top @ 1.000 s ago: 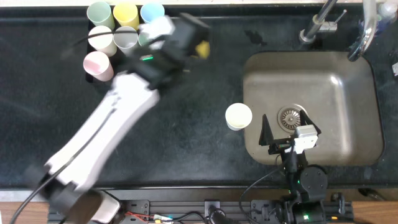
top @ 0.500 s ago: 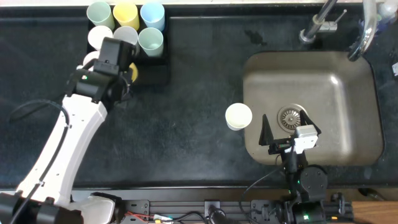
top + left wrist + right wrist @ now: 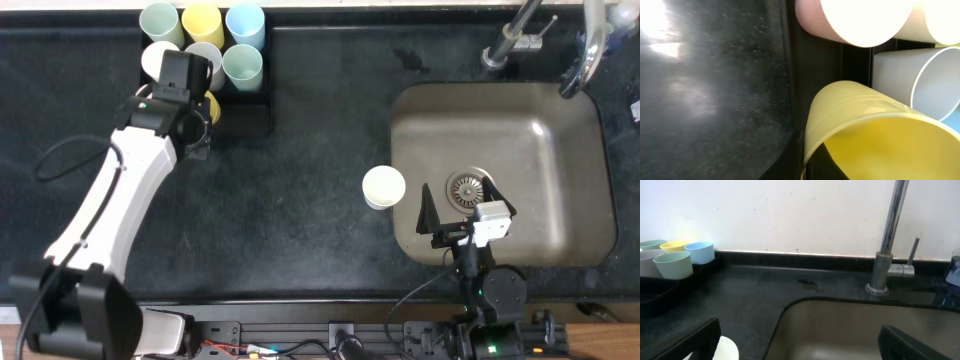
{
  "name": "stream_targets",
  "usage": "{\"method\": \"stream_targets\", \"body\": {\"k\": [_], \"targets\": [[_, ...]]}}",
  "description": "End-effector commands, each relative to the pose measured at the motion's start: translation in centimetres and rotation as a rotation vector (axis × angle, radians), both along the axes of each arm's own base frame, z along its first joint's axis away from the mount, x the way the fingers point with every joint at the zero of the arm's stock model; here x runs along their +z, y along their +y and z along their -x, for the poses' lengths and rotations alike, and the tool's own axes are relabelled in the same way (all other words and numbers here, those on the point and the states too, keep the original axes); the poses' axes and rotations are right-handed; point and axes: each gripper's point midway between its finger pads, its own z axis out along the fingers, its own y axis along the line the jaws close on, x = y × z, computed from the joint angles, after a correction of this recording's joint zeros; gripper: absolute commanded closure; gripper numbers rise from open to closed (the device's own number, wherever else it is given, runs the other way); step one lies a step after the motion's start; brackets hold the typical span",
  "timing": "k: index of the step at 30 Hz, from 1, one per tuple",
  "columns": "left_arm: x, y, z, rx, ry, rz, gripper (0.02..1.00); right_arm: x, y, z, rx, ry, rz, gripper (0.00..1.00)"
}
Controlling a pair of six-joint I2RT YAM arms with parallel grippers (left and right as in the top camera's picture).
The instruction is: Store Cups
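My left gripper is shut on a yellow cup, which it holds over the front middle part of the black tray. In the left wrist view the yellow cup lies tilted, its mouth toward the camera. A pink cup and a white cup stand just past it. Several upright cups fill the tray's back, among them a blue one and a teal one. A lone white cup stands on the counter beside the sink. Over the sink, my right gripper is open and holds nothing.
The steel sink takes up the right side, with the faucet behind it. Black counter stretches between tray and sink. In the right wrist view the faucet rises ahead and the tray's cups are far off.
The left arm swung from the tray's right side to its front middle with the yellow cup, then edged a little farther back. The right arm has not moved.
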Motion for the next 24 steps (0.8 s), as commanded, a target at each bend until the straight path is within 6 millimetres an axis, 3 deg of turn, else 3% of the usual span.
{"method": "stream_targets", "body": {"k": [1,24], "targets": [[-1.3,0.0,-0.6,0.039,0.011,0.019,0.982,-0.3,0.1,0.0,0.005,-0.001,-0.004,0.005],[-4.8,1.3,-1.1,0.115,0.085,0.048,0.982,-0.3,0.1,0.0,0.005,-0.001,-0.004,0.005]]}}
